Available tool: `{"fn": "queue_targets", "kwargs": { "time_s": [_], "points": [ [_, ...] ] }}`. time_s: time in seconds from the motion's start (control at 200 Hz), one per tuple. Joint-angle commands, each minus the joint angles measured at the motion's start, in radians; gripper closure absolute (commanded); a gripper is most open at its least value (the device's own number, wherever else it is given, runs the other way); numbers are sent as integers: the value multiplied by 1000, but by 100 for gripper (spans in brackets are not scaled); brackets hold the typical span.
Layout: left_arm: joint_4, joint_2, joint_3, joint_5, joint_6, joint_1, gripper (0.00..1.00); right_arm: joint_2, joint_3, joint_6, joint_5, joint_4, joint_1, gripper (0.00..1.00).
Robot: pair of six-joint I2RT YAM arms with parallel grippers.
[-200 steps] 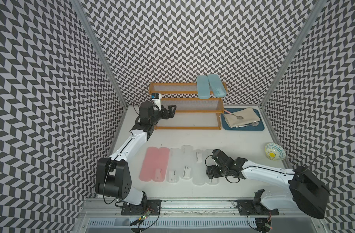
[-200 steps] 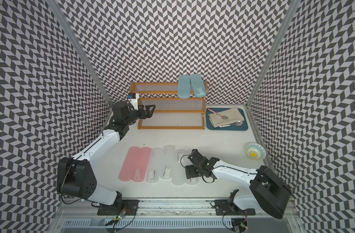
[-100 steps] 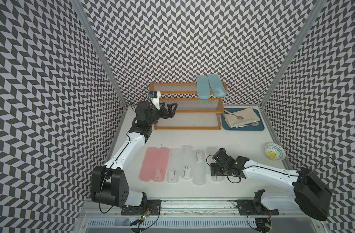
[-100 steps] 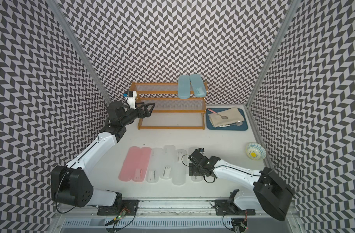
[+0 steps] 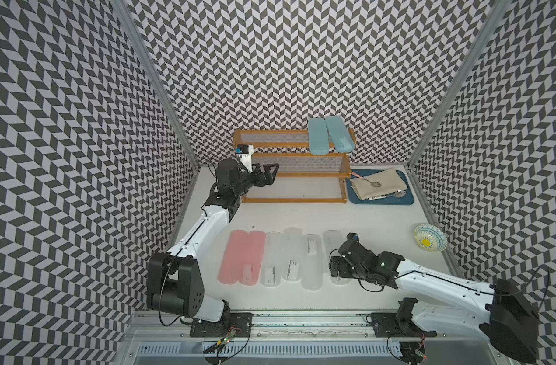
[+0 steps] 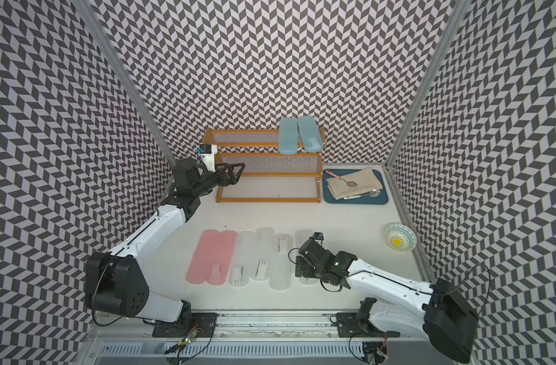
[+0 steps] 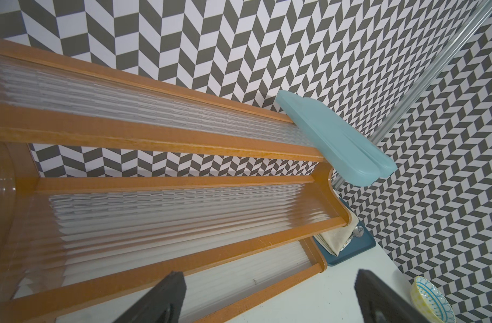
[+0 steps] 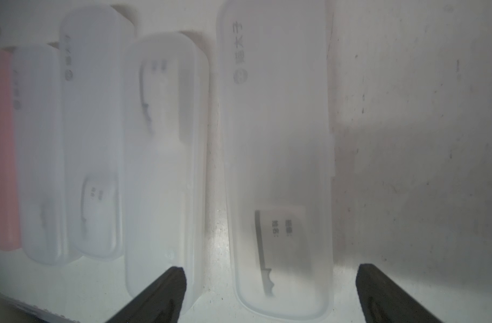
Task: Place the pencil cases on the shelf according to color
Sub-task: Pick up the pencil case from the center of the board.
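Right gripper [image 8: 271, 270] hangs over the rightmost clear case [image 8: 278, 139], lower centre in both top views. Its jaws are wide and empty either side of the near end, likely to pinch it across the width. Left gripper [image 5: 271, 172], wide open and empty, hovers at the left end of the shelf [image 5: 289, 199], centre frame, whose top tier holds the blue cases [image 5: 330, 139]. Only the right wrist view shows the jaws bracketing the case.
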Motion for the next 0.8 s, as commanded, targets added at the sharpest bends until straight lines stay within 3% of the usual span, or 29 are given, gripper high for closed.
{"fn": "queue_targets", "kwargs": {
  "time_s": [0.0,0.29,0.611,0.796],
  "points": [
    [7,-19,16,1,21,-11,1,18,-19,43,31,-8,31,0],
    [-38,50,57,17,27,-49,0,-2,-56,158,115,-128,65,1],
    [-31,47,68,74,-22,-37,0,-132,-86,54,56,6,70,0],
    [-70,21,55,-56,73,-83,1,-184,-99,6,77,49,69,0]
  ]
}}
